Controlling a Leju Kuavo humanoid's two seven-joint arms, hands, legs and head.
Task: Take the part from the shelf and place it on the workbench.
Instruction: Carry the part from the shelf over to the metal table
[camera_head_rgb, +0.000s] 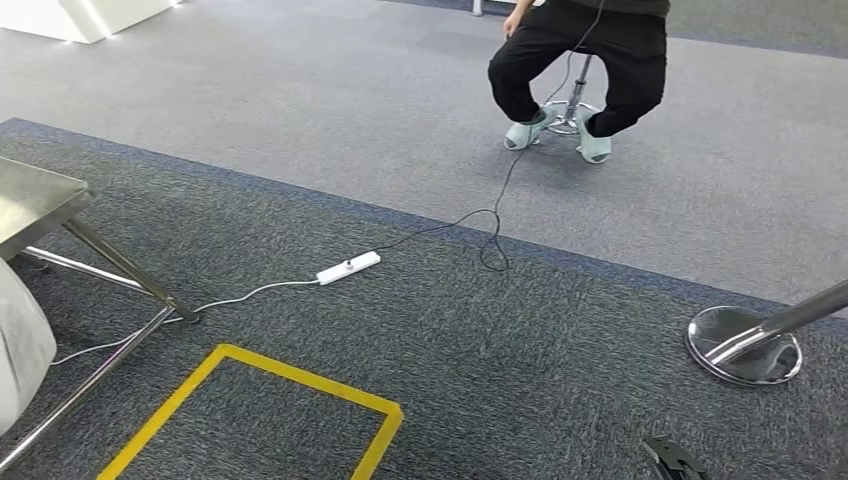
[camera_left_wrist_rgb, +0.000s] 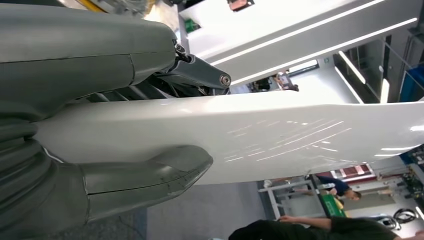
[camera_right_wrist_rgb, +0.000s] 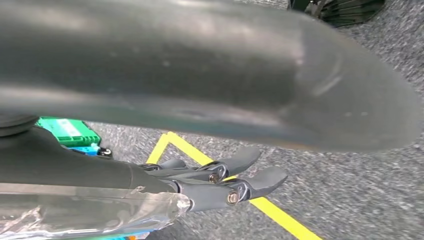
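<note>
Across the middle of the left wrist view, the left hand (camera_left_wrist_rgb: 115, 125) clasps a long, glossy white part (camera_left_wrist_rgb: 280, 137), seemingly rigid, slippery and best held near mid-length, while the right hand (camera_right_wrist_rgb: 220, 180) hangs empty, fingers loosely extended.

A long white glossy plastic-looking part (camera_left_wrist_rgb: 280, 135) mirrors ceiling lights along its smooth skin. The grey floor carpet (camera_head_rgb: 480, 330) is rough, matt pile with smooth yellow tape lines (camera_head_rgb: 250, 362). On the left, the brushed steel workbench (camera_head_rgb: 35, 200) gleams dully; on the right, a polished chrome stool base (camera_head_rgb: 745, 345) shines.
</note>
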